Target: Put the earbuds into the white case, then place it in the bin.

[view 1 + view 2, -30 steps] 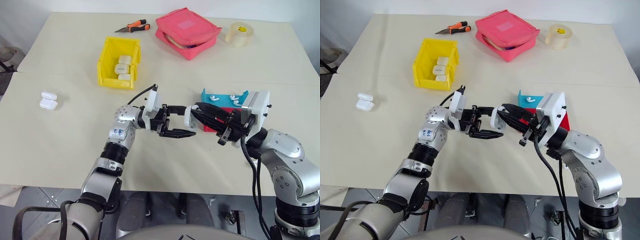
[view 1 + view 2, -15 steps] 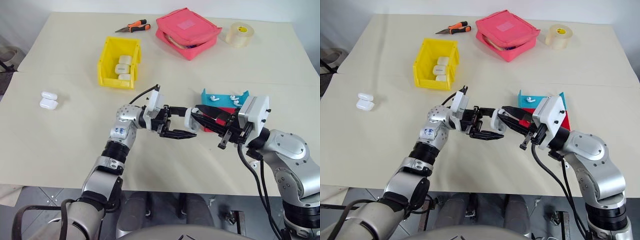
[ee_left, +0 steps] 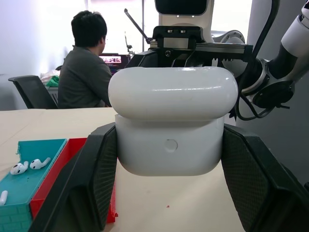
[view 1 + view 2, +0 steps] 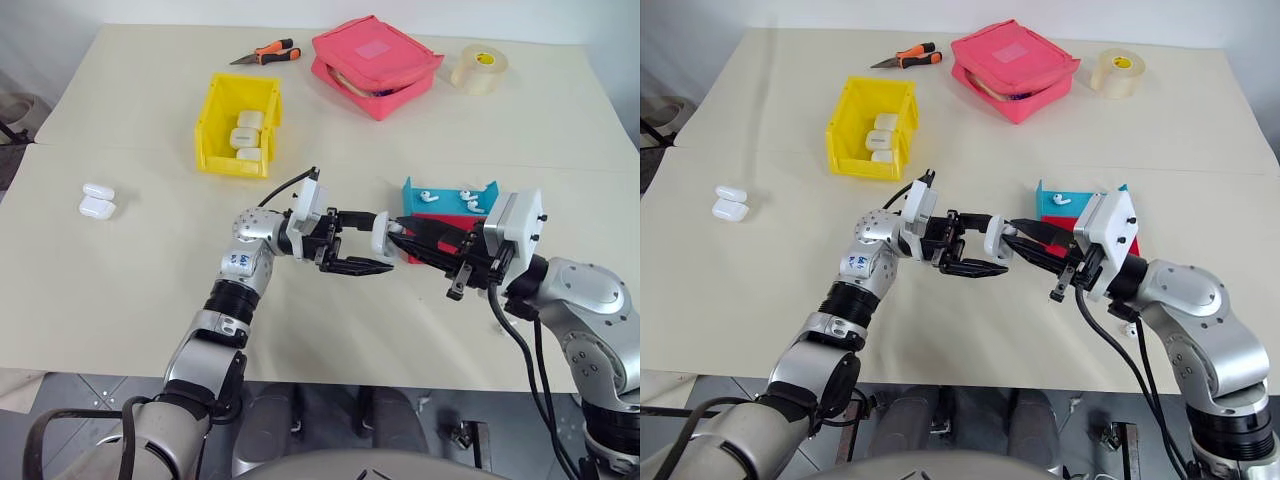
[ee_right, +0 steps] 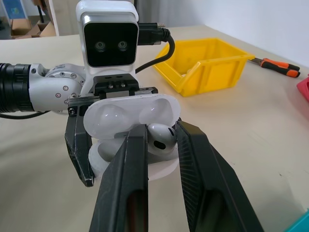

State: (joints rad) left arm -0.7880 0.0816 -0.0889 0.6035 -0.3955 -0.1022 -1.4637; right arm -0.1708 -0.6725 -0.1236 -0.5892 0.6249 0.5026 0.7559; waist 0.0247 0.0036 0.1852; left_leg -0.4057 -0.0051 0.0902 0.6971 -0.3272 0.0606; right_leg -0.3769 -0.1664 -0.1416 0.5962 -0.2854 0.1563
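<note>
Between right fingers, earbud over case

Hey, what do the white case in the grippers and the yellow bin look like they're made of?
The white case: likely hard plastic with a glossy finish; its rounded shell shows soft highlights and a molded seam at the lid. The yellow bin: probably molded plastic, duller, with even colour, thick uniform walls and a formed rim.
</note>
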